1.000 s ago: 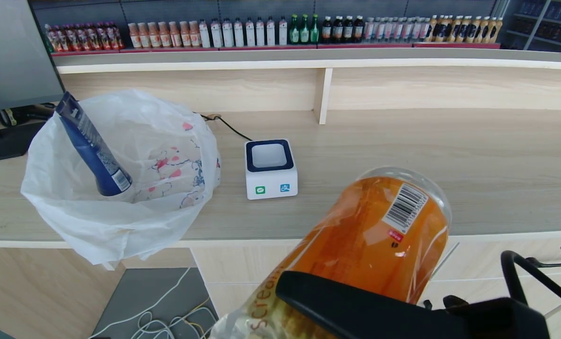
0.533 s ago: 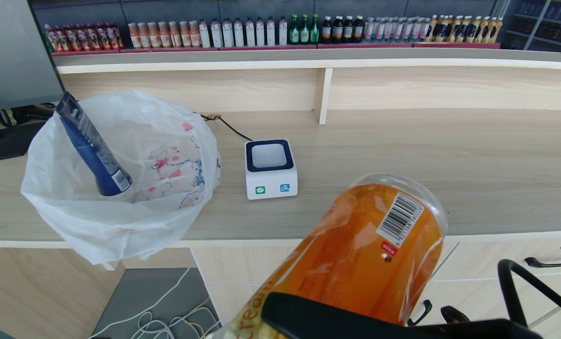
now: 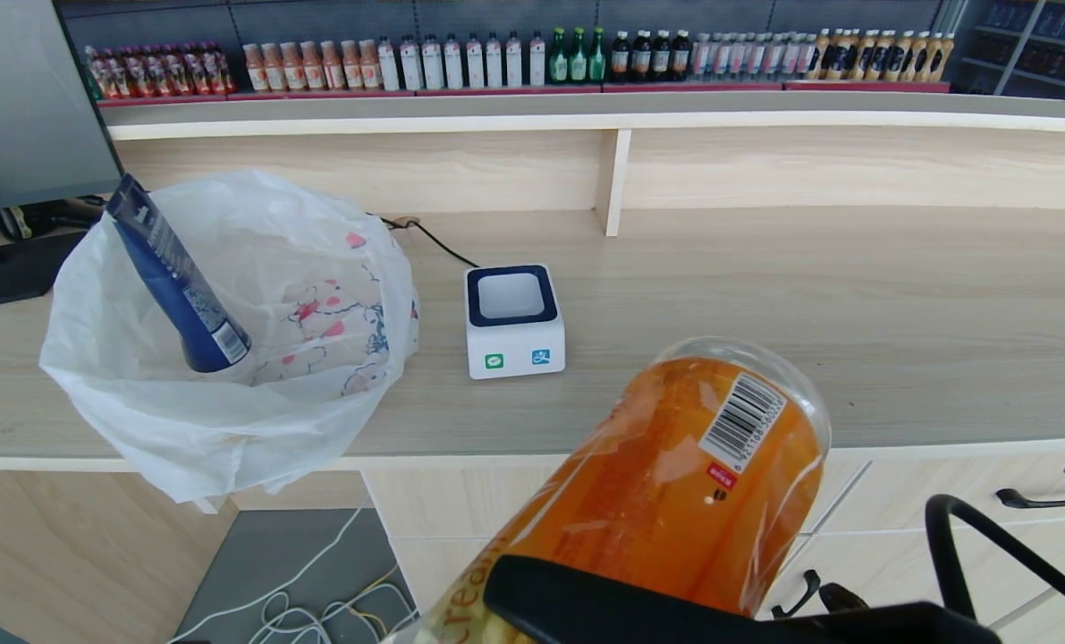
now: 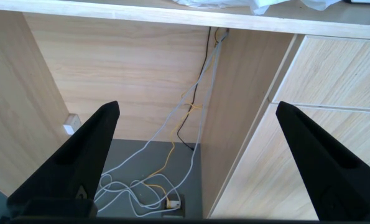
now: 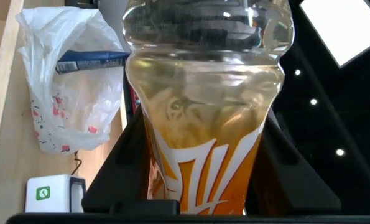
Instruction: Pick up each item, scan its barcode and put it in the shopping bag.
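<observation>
spanning mid-frame, the counter [image 3: 854, 295] carries the shopping bag [image 3: 139, 411] at left; the bottle [image 3: 675, 465] hangs lower right, clamped round its body by the right gripper [image 5: 200, 180]. it looks light, slick and crushable, so a broad, gentle hold suits. the scanner [image 3: 514, 322] sits centre; the left gripper [image 4: 197, 162] has its fingers spread wide, holding nothing.

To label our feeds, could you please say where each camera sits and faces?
Head view: on the head, facing forward and down at the counter; a black finger against the orange bottle.
Left wrist view: slightly above counter height, facing floor cables; the open left gripper frames it.
Right wrist view: behind the bottle, facing the shopping bag and scanner; the right gripper clamps the bottle.
Shared by head and right wrist views: bottle, bag, scanner.
</observation>
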### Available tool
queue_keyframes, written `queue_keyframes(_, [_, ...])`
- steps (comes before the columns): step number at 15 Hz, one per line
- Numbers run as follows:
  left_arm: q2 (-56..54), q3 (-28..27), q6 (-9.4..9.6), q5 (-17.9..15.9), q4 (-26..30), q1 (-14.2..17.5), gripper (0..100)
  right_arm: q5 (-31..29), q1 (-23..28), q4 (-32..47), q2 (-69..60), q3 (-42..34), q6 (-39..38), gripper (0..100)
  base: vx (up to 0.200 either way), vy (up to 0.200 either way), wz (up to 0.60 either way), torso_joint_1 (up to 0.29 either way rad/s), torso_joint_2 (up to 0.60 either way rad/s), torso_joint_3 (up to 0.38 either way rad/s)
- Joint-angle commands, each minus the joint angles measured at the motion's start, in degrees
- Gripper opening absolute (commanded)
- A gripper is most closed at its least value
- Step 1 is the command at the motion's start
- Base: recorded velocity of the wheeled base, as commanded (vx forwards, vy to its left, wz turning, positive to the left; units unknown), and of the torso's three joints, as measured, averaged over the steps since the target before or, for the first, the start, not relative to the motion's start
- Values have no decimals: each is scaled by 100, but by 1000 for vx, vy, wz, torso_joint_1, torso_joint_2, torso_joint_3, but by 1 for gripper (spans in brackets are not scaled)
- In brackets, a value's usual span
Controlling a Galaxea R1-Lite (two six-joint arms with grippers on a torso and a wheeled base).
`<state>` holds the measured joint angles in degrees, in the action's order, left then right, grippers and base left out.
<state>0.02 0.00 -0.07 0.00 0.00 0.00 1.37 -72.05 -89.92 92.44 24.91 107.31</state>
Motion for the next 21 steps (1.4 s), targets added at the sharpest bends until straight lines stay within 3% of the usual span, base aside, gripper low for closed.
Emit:
queue_keyframes(1, [-2, 0, -1, 0, 0, 0, 100, 4, -2, -8, 37, -30, -220, 0, 0, 0, 0, 0, 0, 0])
queue_keyframes(6, [-2, 0, -1, 0, 0, 0, 100, -22, 85, -8, 20, -56, -1195, 0, 0, 0, 0, 0, 0, 0])
queue_keyframes(11, [-2, 0, -1, 0, 0, 0, 100, -31, 710, -8, -86, -328, -3814, 0, 0, 0, 0, 0, 0, 0])
queue_keyframes(15, [-2, 0, -1, 0, 0, 0, 100, -93, 1131, -8, -156, -337, -4931, 0, 0, 0, 0, 0, 0, 0])
queue_keyframes(19, [-2, 0, -1, 0, 0, 0, 100, -945, 1536, -8, -218, -284, -5704, 0, 0, 0, 0, 0, 0, 0])
queue_keyframes(21, [-2, 0, -1, 0, 0, 0, 100, -1086, 1659, -8, -42, -56, -6258, 0, 0, 0, 0, 0, 0, 0])
